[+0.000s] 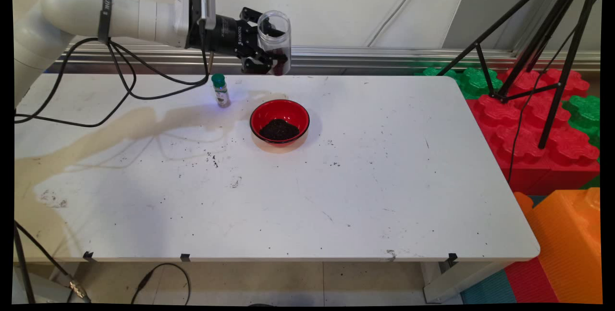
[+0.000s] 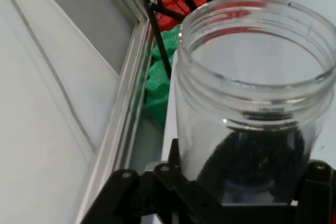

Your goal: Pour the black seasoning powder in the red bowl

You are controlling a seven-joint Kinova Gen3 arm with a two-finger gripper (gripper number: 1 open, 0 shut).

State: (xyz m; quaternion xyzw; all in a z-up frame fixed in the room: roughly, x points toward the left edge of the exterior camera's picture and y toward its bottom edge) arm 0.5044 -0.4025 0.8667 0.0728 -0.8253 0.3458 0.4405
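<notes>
A white desk (image 1: pixel 384 195) (stained, scuffed) stands before a pale wall (image 1: pixel 336 3); big foam blocks (image 1: pixel 538 123) and a black tripod (image 1: pixel 552 37) are at right.

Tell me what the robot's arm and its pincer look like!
The arm is white, round and thick like a pipe, with a dark band round it. Black cables hang from it in loops. The pincer is black with two jointed fingers and small white letters on its barrel.

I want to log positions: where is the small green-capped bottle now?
In the main view the green-capped bottle stands upright on the table, left of centre, left of the red bowl and below the gripper.
</notes>
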